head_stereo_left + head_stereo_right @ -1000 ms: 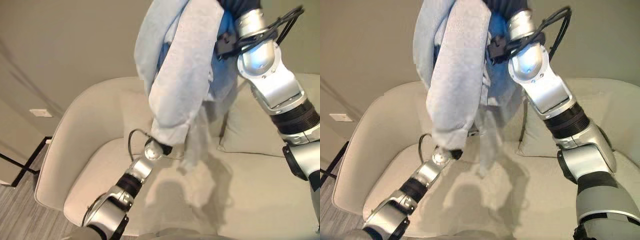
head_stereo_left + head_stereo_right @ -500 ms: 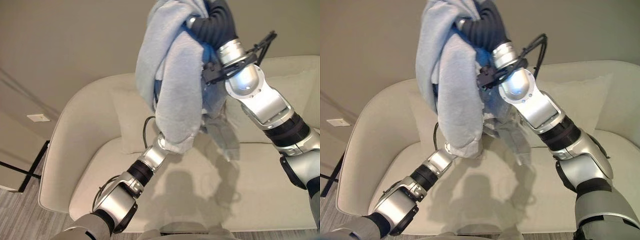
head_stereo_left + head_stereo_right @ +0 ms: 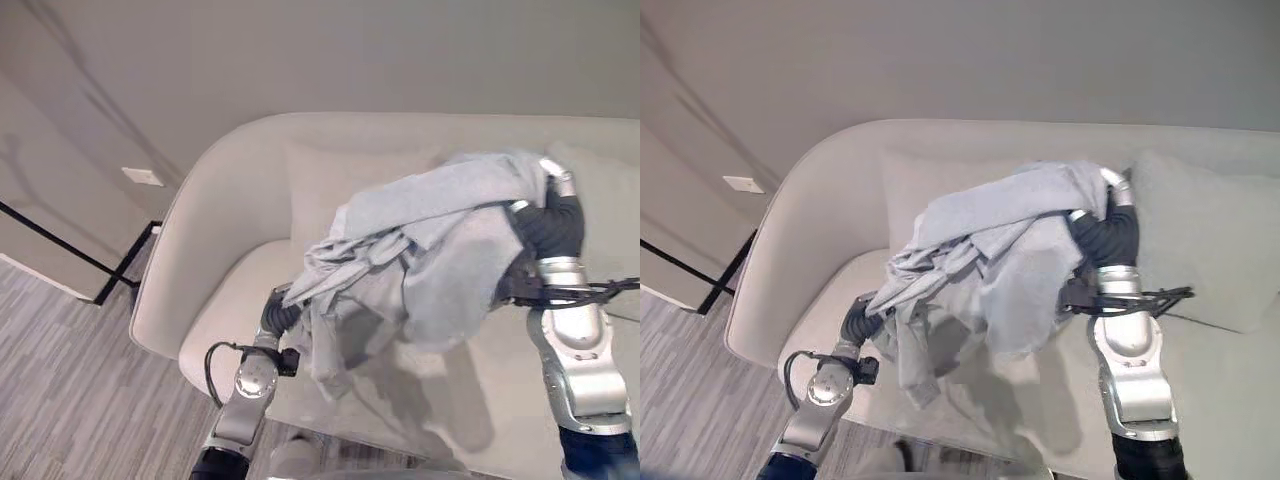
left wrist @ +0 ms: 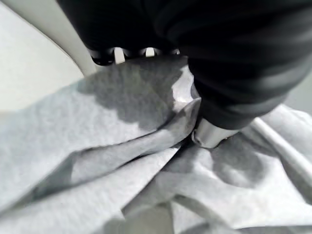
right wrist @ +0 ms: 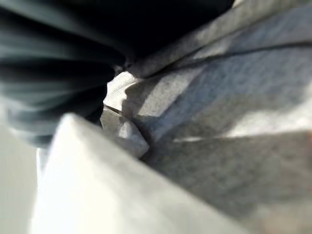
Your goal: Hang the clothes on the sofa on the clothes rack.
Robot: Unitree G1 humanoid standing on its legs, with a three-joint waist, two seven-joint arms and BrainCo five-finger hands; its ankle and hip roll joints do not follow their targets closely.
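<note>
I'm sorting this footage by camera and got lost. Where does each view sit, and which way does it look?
Left eye view: on the head, looking down at the sofa; both arms lift the grey garment.
Right eye view: same head, slightly aside, same scene; cushion beside the right arm.
Left wrist view: on the left wrist, close on grey cloth; dark cover and left hand.
Right wrist view: on the right wrist, pressed against cloth.
All four share the garment.

Grey cloth (image 5: 219,112) lies folded against my right hand's dark ribbed cover (image 5: 53,73). A pale blurred shape crosses in front.
</note>
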